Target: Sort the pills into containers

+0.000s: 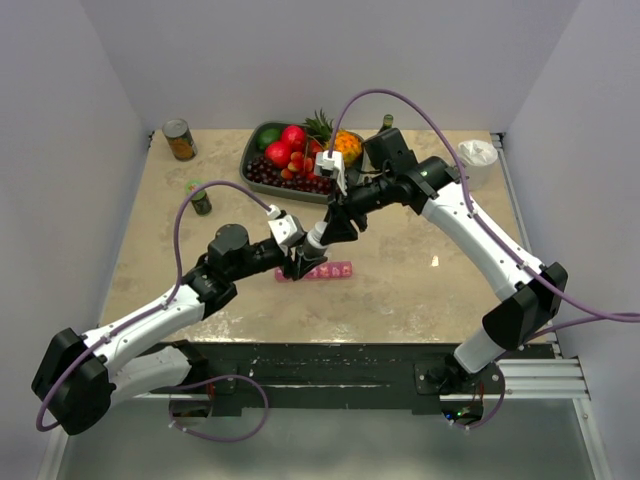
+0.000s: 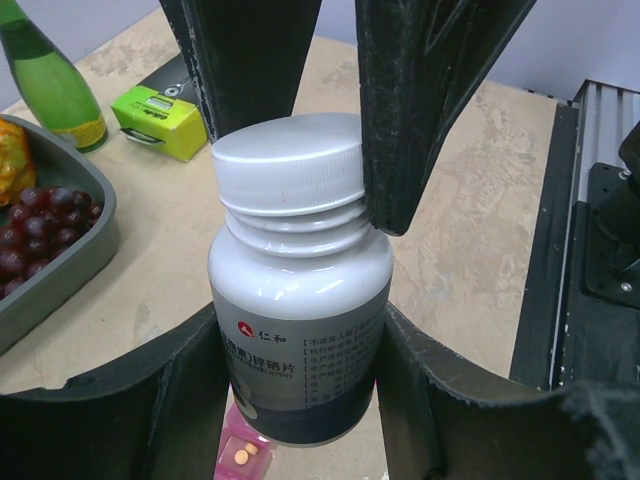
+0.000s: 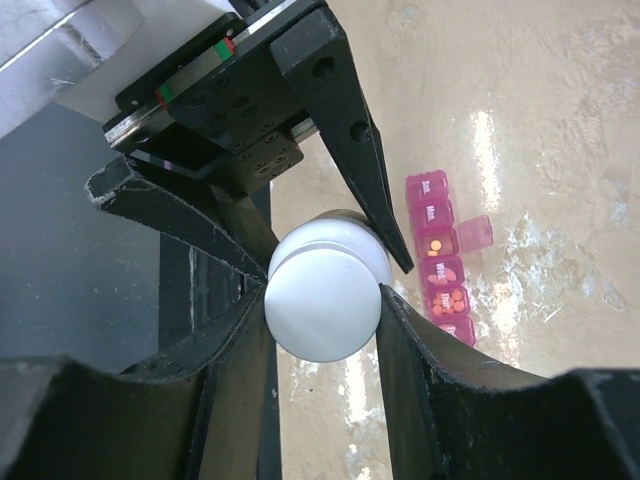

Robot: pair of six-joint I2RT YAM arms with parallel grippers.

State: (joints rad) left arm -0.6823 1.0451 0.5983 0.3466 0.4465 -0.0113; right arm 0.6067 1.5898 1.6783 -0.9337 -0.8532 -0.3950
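Observation:
A white pill bottle with a white screw cap hangs between both grippers above the table. My left gripper is shut on the bottle's body. My right gripper is shut on the cap, one finger on each side. In the top view the two grippers meet mid-table, left and right. The pink pill-organiser strip lies on the table just below the bottle. The right wrist view shows it with one lid open and orange pills in several compartments. The left wrist view shows a corner of it.
A dark tray of fruit stands at the back centre, with a tin can and a small green bottle to the left. A white roll stands back right. A green box lies near the tray.

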